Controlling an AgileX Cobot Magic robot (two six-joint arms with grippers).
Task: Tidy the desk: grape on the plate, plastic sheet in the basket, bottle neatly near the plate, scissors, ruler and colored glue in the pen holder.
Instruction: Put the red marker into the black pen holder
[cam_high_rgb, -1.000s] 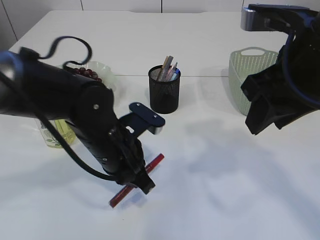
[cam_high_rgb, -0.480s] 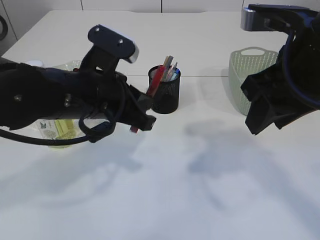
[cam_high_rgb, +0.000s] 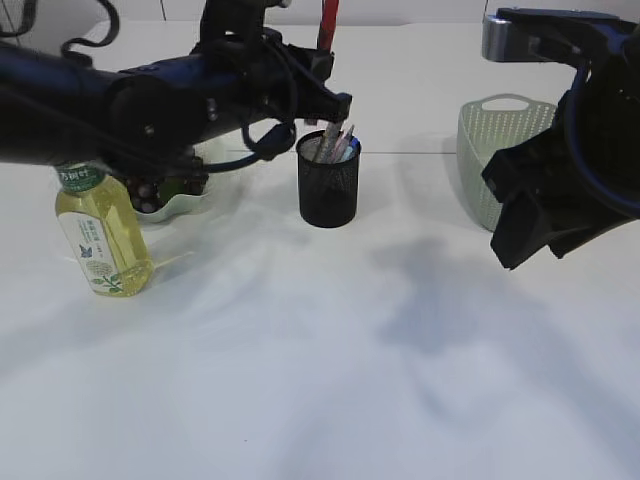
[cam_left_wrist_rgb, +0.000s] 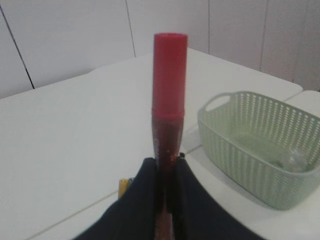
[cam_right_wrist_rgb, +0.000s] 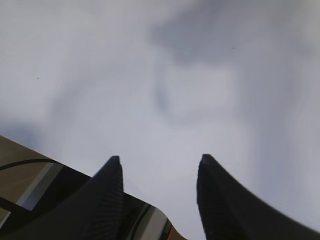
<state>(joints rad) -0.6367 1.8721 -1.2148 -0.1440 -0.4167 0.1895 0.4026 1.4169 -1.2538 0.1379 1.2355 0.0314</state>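
The colored glue (cam_left_wrist_rgb: 169, 100) is clamped upright in the left gripper (cam_left_wrist_rgb: 165, 175), jaws closed on the lower barrel with the red cap pointing up; in the exterior view it is seen at 12 o'clock of the pen holder (cam_high_rgb: 328, 185), held above and just behind its rim, not yet inside. The tube is judged light and rigid, with a smooth plastic skin, so slip is more likely than crush (a firm pinch should be tolerated). A hold low on the barrel, as now, leaves the long upper part free to swing, so tilt is to be watched when it is lowered. The holder is already crowded with pens, so the tip may catch on them; a gap on the near side is suggested. The mesh holder itself is probably light and could be tipped by a sideways push. The right gripper (cam_right_wrist_rgb: 157, 185) is held open and empty above bare table (cam_high_rgb: 400, 380), at 3 o'clock of the holder, in front of the basket (cam_high_rgb: 490, 150). The bottle (cam_high_rgb: 100, 235) stands upright at 8 o'clock of the holder, just beside the plate (cam_high_rgb: 175, 210); the plate's contents are largely hidden by the left arm.
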